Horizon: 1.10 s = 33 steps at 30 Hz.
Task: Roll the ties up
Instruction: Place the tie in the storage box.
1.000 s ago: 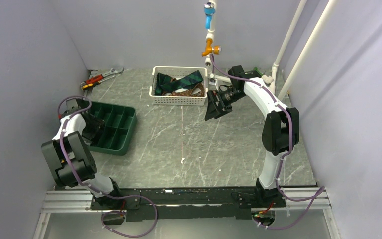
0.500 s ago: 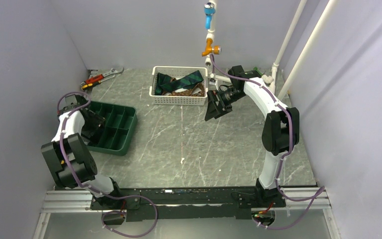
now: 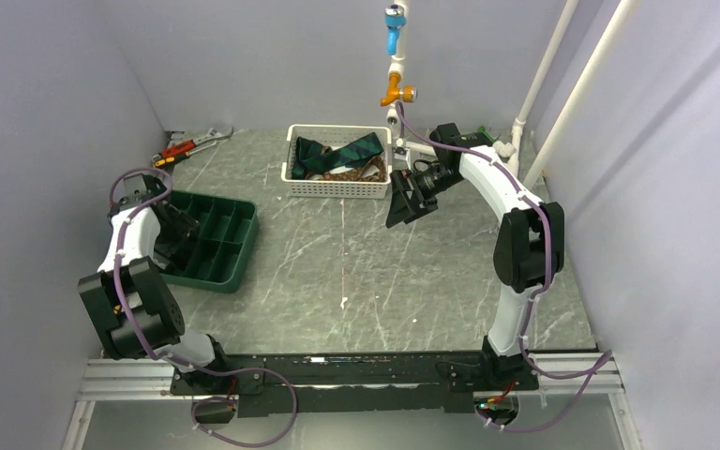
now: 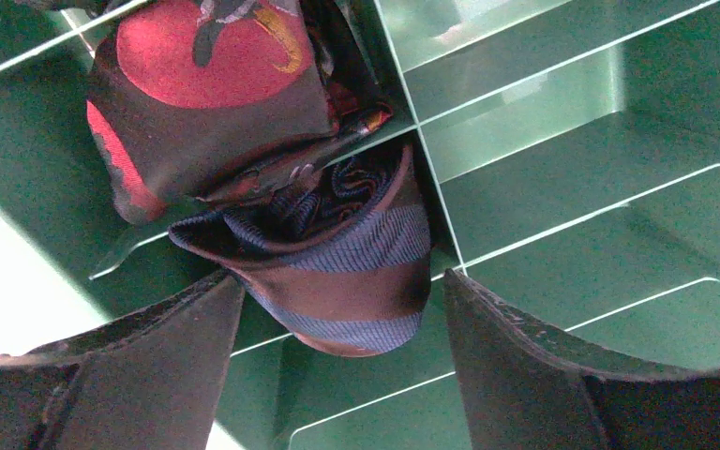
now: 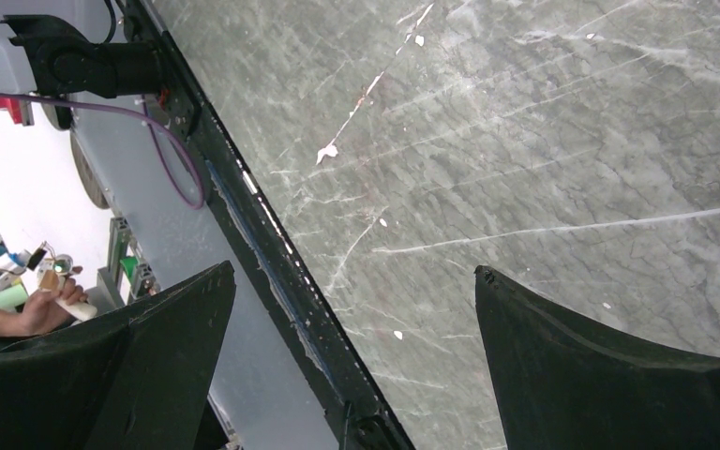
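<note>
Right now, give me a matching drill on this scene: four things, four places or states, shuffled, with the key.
Things:
1. striped tie
2. loose ties
3. wrench
4. right gripper

Places or states:
A. open, over a bare part of the table
B. lying unrolled in the white basket
C. rolled up, in the green tray
D. on the table at the far left corner, by the wall

Pairs: 1-C, 2-B, 3-D, 4-A
</note>
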Tool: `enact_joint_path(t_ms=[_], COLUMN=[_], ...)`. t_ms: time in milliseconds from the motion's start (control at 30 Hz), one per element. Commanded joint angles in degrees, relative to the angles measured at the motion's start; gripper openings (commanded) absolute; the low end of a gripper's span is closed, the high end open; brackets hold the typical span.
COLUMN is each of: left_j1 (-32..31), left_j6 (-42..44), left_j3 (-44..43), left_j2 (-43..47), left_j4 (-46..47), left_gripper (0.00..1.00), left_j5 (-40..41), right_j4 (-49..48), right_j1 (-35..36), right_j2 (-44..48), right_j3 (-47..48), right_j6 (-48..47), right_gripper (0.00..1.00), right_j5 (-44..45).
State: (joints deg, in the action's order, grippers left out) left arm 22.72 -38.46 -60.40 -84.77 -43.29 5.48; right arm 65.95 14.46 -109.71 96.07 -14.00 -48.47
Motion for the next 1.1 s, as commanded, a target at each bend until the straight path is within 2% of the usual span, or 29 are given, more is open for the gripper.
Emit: enact_joint_path(t_ms=[0,200,500,667,833,1067], left_j1=[-0.2,-0.1,0.0,0.0,-1.1,-4.0], left_j6=[1.8,2.4,2.4,3.0,3.4,2.8], left_j3=[-2.7,-0.3,4.6,6.0,1.6,-1.5], left_j2=[1.6,-0.7,-6.3,-7.8,-6.2,0.6], left_j4=[0.7,4.3,9.2,10.4,7.5,2.4], left_gripper=[0.77,0.57,0.53,0.67,0.85,0.99], left_j5=[1.1,0.7,-1.5,-1.9,-1.9,-0.1], right_j4=[0.4,0.7,0.6,0.4,0.4,0.7], right_j1=[0.1,0.1,0.0,0.1,0.0,0.0], right_j2=[0.3,0.3,1.2,1.6,1.8,1.4], right_j3=[1.8,1.6,0.7,0.6,0.5,1.6], right_j6=[-0.8,-1.2,-1.2,-1.1,-1.3,-2.1], right_gripper=[1.0,1.0,1.0,1.0,1.0,1.0], right_j5=[-0.7,-0.8,0.2,0.8,1.0,0.8])
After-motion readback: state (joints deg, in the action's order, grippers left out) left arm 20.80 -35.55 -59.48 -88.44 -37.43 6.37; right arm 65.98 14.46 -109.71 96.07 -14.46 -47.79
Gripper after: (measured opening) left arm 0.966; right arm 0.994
